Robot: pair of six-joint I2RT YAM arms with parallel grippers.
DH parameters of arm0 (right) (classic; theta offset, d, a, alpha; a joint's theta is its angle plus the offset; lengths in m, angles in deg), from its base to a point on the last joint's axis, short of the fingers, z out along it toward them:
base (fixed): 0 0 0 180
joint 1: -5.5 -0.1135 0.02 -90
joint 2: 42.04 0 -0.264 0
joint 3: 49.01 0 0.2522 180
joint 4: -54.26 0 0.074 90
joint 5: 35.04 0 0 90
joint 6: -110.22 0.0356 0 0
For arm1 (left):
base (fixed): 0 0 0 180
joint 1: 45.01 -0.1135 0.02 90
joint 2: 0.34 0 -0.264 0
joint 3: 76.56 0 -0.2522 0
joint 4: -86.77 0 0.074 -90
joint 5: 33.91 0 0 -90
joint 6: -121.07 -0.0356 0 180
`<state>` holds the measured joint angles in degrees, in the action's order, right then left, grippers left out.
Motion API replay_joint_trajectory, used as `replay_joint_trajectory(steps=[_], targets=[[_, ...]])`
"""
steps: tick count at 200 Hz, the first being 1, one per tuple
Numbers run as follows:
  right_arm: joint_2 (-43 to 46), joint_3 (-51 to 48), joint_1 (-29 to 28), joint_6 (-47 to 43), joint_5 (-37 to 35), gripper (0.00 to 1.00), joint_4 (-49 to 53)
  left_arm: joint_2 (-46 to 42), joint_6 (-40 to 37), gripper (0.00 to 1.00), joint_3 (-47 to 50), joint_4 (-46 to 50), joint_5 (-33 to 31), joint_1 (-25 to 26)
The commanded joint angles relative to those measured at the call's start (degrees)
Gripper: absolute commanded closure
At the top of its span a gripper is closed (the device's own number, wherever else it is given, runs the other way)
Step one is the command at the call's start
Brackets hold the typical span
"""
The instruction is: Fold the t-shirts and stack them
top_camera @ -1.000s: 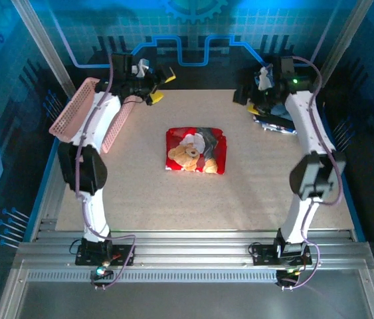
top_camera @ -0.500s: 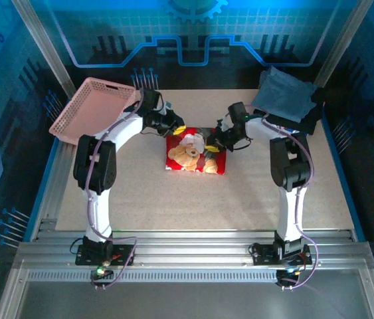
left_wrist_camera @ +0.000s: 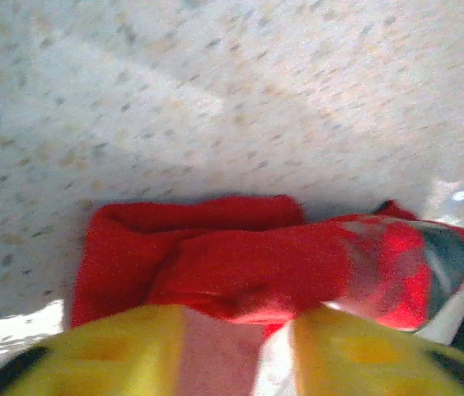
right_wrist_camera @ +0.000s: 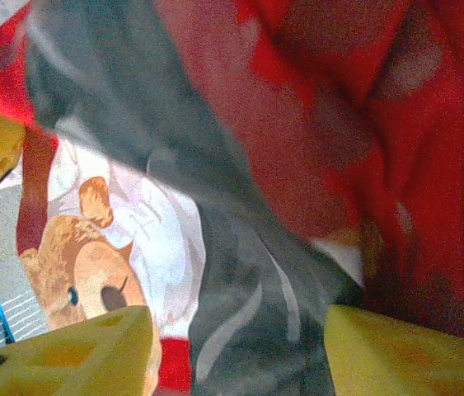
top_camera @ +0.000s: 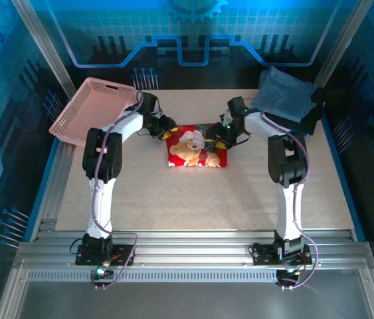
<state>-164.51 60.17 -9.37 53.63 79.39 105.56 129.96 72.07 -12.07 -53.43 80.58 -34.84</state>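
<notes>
I'm letting go: left fingers (left_wrist_camera: pixel 108 351) and right fingers (right_wrist_camera: pixel 91 346), both parted, are now releasing the red t-shirt (top_camera: pixel 196 147), leaving it on the table.

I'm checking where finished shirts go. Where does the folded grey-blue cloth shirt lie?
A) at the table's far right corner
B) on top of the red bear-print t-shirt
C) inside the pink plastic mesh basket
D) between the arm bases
A: the folded grey-blue cloth shirt lies far right, apart from the red bear-print t-shirt mid-table and the pink plastic mesh basket far left.
</notes>
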Motion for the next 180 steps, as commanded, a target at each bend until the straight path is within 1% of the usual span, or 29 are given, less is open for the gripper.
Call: replay_joint_trajectory(steps=[1,11,25,30,45,69,81,109,123,146,158,173,180], targets=[[10.71,-0.4,0.5,-4.79,-6.76,0.3,7.09,-8.43,1.54,0.25,-0.3,-4.76,4.28,-0.59],[11.87,0.38,0.54,-6.95,-9.29,0.26,10.32,-11.54,3.83,0.17,1.06,-8.26,7.2,-0.43],[11.7,0.91,0.61,-9.81,-11.8,0.23,13.3,-16.36,4.71,0.09,3.09,-11.01,8.93,-0.33],[11.22,0.65,0.71,-10.39,-12.06,0.2,13.6,-18.25,4.58,0.07,4.13,-11.73,9.29,-0.28],[9.27,0.38,0.77,-11.19,-10.83,0.19,13.04,-24.03,3.47,0.01,7.82,-13.37,9.96,-0.46],[4.17,1.88,0.18,-12.05,-11.07,0.18,10.93,-32.66,-2.02,0.01,13.31,-10.89,7.99,-0.68],[0.97,3.94,-0.07,-12.29,-11.05,0.18,10.63,-36.8,-3.49,0.01,17.04,-10.14,6.96,-1.15],[-5.99,9.5,-0.68,-12.32,-11.42,0.18,11.03,-45.51,-1.83,0.01,27.57,-11.03,6.23,-3.32],[-8.7,12.74,-1.33,-12.66,-12.63,0.18,12.88,-49.51,-1.76,0.01,31.96,-10.09,5.69,-4.44],[-10.5,13.94,-2.01,-12.19,-12.93,0.18,12.65,-55.51,-2.72,0.01,36.8,-6.84,4.22,-6.65],[-13.45,15.13,-2.43,-11.88,-12.89,0.19,13.34,-58.2,-3.08,0.01,38.55,-5.52,3.84,-7.88],[-15.31,16.29,-2.85,-11.3,-12.26,0.21,13.31,-61.28,-3.18,0.01,40.22,-4.52,3.37,-9.23],[-16.23,17.25,-2.99,-11.13,-11.92,0.24,13.25,-62.63,-3.25,0.01,40.85,-4.42,3.09,-9.55]])
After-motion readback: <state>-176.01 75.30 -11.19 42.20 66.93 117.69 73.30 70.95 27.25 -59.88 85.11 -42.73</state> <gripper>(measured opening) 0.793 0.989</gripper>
